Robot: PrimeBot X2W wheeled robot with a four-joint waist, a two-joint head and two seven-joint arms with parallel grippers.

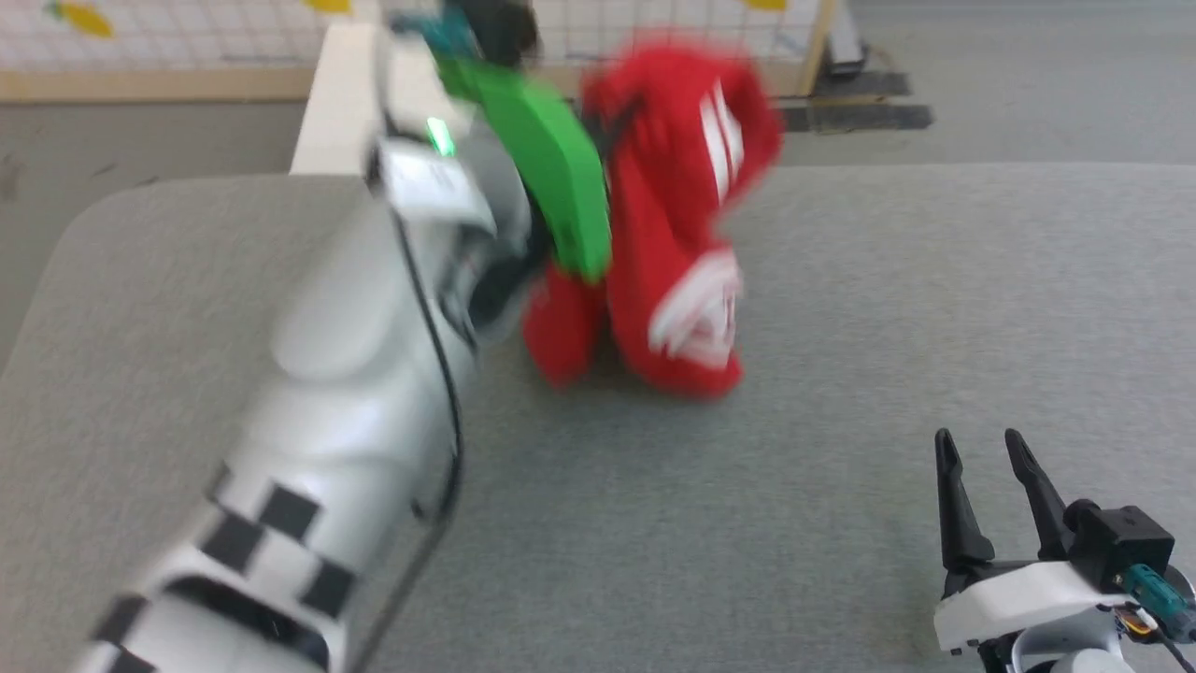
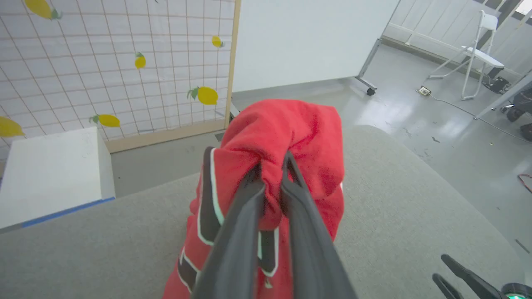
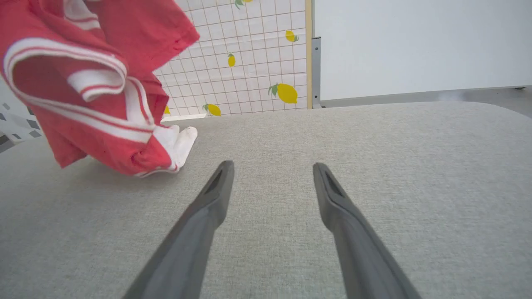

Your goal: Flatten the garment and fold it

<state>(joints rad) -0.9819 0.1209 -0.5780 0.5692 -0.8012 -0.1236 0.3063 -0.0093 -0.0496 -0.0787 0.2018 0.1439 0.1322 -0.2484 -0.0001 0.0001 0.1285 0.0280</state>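
left fingers (image 2: pixel 239 236) clamped on bunched garment (image 2: pixel 291 128) | right fingers (image 3: pixel 205 209) wide, empty, over table (image 3: pixel 415 174)

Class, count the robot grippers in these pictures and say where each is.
2. The left gripper is shut on the bunched red garment over the grey table; the right gripper sits open near the table's front right, apart from the garment.

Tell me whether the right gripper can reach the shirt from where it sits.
Probably yes. The right gripper is open with bare table between it and the shirt, which hangs bunched from the shut left gripper, its lower end touching the table.
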